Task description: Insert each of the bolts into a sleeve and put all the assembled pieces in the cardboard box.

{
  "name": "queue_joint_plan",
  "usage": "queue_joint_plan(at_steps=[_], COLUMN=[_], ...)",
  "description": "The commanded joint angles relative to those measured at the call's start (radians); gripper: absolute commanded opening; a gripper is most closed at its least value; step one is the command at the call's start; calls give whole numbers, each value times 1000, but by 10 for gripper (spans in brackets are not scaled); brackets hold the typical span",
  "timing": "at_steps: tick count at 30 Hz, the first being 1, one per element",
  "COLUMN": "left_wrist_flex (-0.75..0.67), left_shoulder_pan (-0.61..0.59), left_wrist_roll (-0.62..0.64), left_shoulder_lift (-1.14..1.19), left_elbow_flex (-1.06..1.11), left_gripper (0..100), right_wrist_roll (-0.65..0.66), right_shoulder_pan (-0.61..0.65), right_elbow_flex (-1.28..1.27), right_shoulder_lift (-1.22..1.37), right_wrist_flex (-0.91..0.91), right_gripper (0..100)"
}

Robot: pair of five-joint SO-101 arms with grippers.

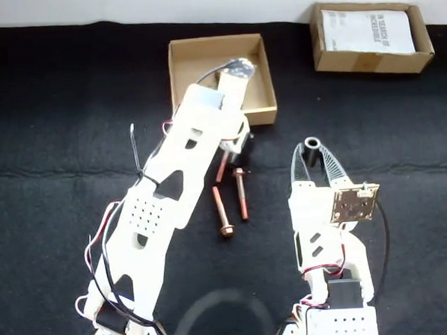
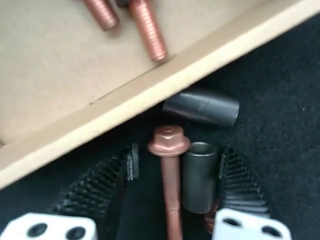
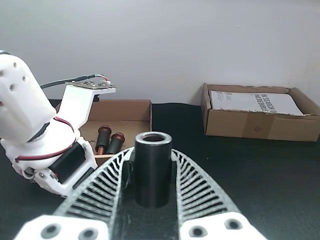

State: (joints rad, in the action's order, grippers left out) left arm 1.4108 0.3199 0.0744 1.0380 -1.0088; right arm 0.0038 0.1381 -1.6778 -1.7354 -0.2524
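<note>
1. Gripping an upright black sleeve [image 3: 153,167] between its ribbed fingers, the right gripper [image 1: 314,157] sits over the black cloth [image 1: 405,203], right of the loose bolts.
2. The left gripper [image 2: 180,155] is at the near wall of the cardboard box [image 2: 150,100], just outside it. Its jaws are spread and grasp nothing.
3. Between those jaws a copper bolt [image 2: 169,150] and a dark sleeve [image 2: 199,175] lie side by side on the cloth, the bolt's head towards the box.
4. A second dark sleeve [image 2: 202,107] lies on its side close to the box wall.
5. Two more bolts [image 1: 222,211] [image 1: 241,193] lie on the cloth between the arms.
6. Inside the cardboard box, two assembled pieces [image 3: 102,137] [image 3: 117,141] lie next to each other.
7. A shallower box [image 1: 368,64] holding a printed booklet [image 1: 366,31] sits at the far right.
</note>
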Motion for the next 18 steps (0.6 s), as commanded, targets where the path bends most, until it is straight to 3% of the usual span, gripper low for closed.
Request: queue_joint_plan(at_steps=[1,7,18], left_wrist_flex=[55,143,143], left_shoulder_pan=[-1,-22,-61], left_wrist_roll=[-3,-8,-5], left_shoulder_lift=[-76,-82,-79], left_elbow_flex=[-114,-196,-160], left_gripper=[266,266,266], right_wrist_roll=[3,3,2], right_shoulder_pan=[-10,-10,-10], right_elbow_flex=[-134,-134,-134], right_shoulder_lift=[-18,-18,-18], right_wrist_flex=[-2,-2,-2], right_gripper=[6,6,6])
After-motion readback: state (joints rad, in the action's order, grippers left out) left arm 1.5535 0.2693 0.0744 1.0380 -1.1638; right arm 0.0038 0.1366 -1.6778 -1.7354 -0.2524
